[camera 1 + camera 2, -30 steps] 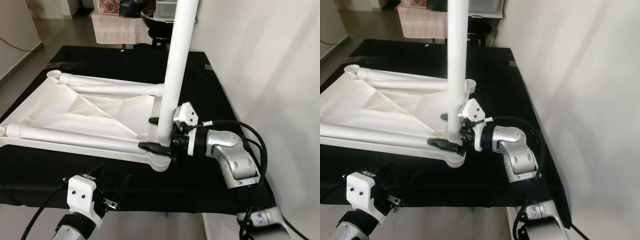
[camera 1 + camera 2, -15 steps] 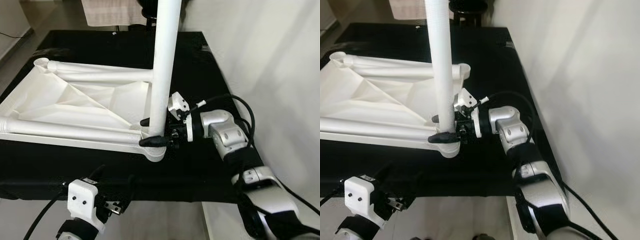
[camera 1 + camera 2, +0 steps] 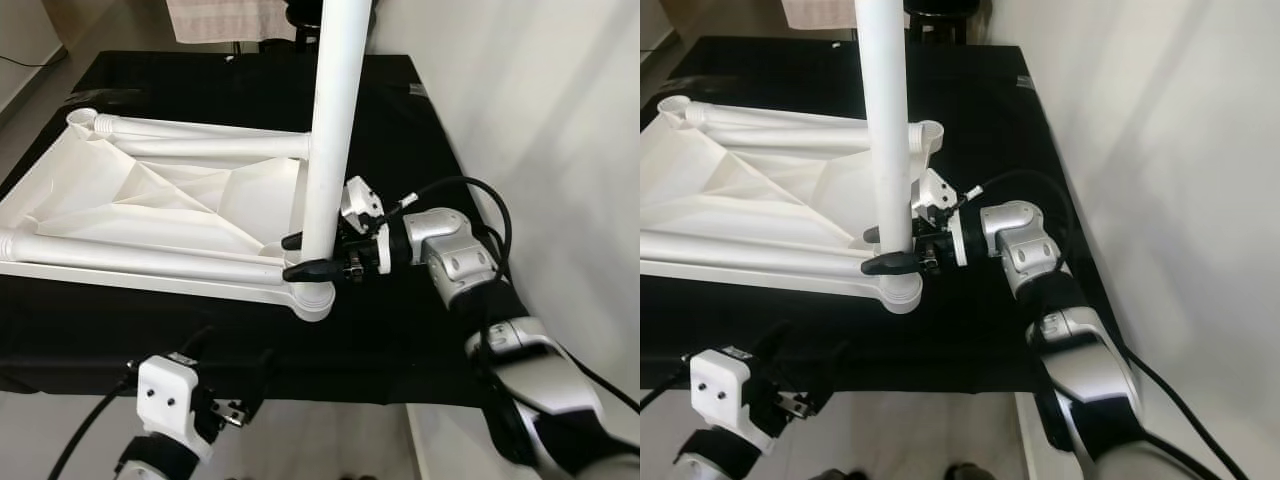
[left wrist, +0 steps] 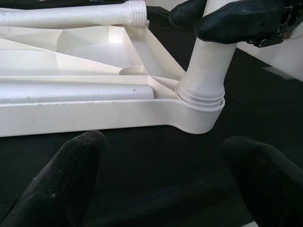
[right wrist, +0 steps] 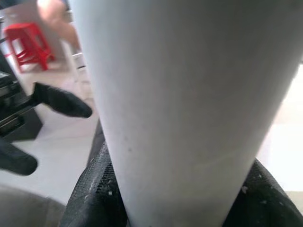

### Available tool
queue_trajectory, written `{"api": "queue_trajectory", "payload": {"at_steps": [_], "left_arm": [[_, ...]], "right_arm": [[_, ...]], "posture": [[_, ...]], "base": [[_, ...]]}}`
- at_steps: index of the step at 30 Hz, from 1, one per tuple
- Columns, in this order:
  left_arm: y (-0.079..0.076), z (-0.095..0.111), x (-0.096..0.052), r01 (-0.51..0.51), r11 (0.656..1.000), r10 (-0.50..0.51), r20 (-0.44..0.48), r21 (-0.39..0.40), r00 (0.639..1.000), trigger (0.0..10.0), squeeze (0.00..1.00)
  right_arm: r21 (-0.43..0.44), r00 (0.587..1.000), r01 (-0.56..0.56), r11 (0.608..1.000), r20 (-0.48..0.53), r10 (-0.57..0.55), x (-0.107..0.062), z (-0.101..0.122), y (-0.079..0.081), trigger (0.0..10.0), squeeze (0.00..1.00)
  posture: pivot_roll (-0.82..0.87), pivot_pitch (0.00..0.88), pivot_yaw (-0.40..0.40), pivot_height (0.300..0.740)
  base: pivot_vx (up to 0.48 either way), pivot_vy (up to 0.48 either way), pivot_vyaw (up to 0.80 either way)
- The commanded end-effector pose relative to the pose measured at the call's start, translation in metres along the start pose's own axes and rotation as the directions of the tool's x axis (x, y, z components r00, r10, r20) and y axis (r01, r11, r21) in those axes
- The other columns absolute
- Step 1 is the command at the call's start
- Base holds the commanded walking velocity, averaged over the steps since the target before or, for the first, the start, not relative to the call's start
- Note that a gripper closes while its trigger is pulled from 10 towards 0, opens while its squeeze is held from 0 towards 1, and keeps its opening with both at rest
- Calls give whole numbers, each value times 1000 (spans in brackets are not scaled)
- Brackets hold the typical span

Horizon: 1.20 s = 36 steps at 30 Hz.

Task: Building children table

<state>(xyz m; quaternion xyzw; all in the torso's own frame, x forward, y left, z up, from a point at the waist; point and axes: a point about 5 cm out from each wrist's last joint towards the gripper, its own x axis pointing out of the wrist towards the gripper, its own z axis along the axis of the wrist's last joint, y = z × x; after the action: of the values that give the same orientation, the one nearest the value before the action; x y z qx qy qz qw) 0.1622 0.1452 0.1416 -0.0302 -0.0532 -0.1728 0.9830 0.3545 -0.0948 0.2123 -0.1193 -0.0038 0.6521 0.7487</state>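
- Upturned white plastic children's table top (image 3: 160,215) lies underside-up on the black cloth-covered tabletop (image 3: 400,130), filling its 9 o'clock half.
- Upright white plastic tube leg (image 3: 330,130) stands in the corner socket (image 4: 201,111) at the table top's 5 o'clock corner, nearly vertical.
- Three more white tube legs (image 3: 140,262) lie flat along the table top's near and far ribs.
- Right tool (image 3: 312,255) reaches in from 3 o'clock, black fingers (image 3: 890,263) pinching the upright leg just above the socket.
- Left tool (image 4: 161,179) hovers low at 6 o'clock off the tabletop edge, fingers spread, holding nothing.
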Motion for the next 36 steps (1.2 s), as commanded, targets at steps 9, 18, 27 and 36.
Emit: {"api": "queue_trajectory", "payload": {"at_steps": [9,18,27,36], "left_arm": [[14,-7,9,-9,1000,10,-10,12,1000,10000,0],[20,-9,14,-38,999,38,1,22,999,10000,0],[19,-12,18,-28,999,28,10,17,1000,10000,0],[9,-10,13,-23,1000,23,11,6,1000,10000,0]], "right_arm": [[201,577,816,541,-256,-776,0,-64,69,0,0],[150,645,763,628,-223,-731,17,-53,61,10000,0],[162,891,438,884,55,-452,39,-4,53,10000,1000],[2,1000,-12,1000,18,12,34,2,36,10000,0]], "posture": [[-46,118,-66,740],[-37,87,-73,740],[-33,77,-85,740],[-5,111,-91,740]], "base": [[0,0,0],[0,0,0],[0,0,0],[0,0,0]]}}
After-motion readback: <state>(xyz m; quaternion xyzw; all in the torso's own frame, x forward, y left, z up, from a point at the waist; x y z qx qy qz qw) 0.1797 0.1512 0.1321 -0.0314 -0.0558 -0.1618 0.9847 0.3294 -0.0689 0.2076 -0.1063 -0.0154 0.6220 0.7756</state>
